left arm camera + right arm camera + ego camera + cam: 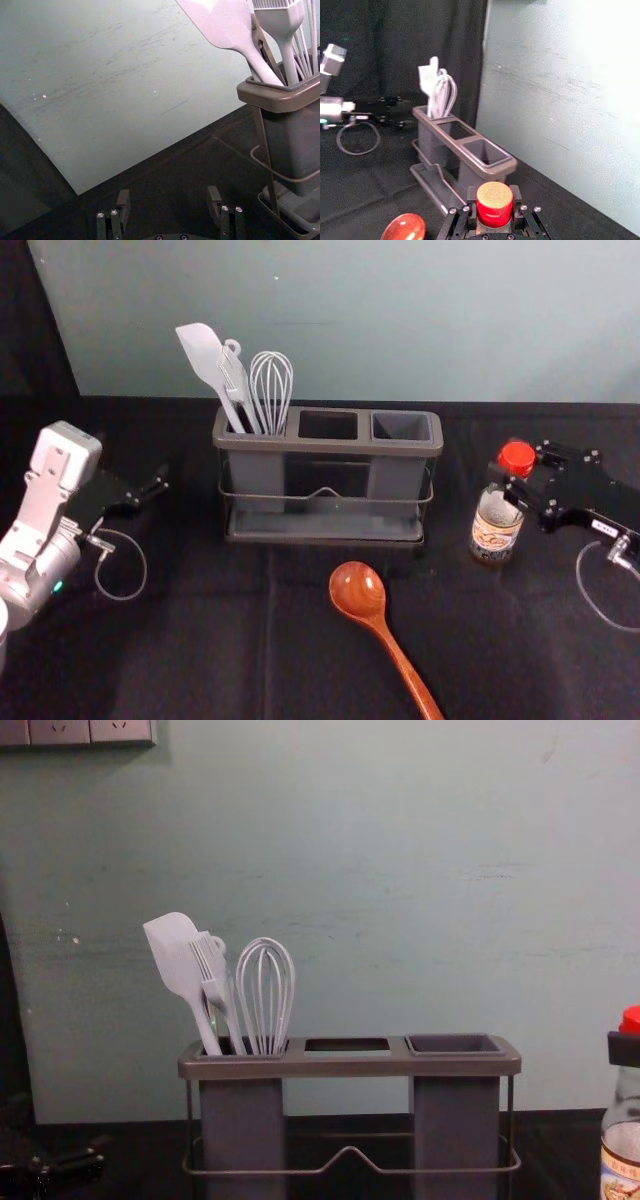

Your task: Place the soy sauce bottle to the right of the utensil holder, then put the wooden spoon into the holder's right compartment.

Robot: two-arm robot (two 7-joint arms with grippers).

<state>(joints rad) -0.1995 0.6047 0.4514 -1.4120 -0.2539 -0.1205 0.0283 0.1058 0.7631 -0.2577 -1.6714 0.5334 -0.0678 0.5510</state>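
Well, right fingers (526,496) clasp 1 bottle (496,527) right of 1 holder (330,446).

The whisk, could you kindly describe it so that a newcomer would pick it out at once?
Find the long holder in front of the wall. In its left compartment several pale utensils stand together; the whisk is the rightmost. Its rounded cage of looped wires sets it apart from the flat spatula and the bristled brush.
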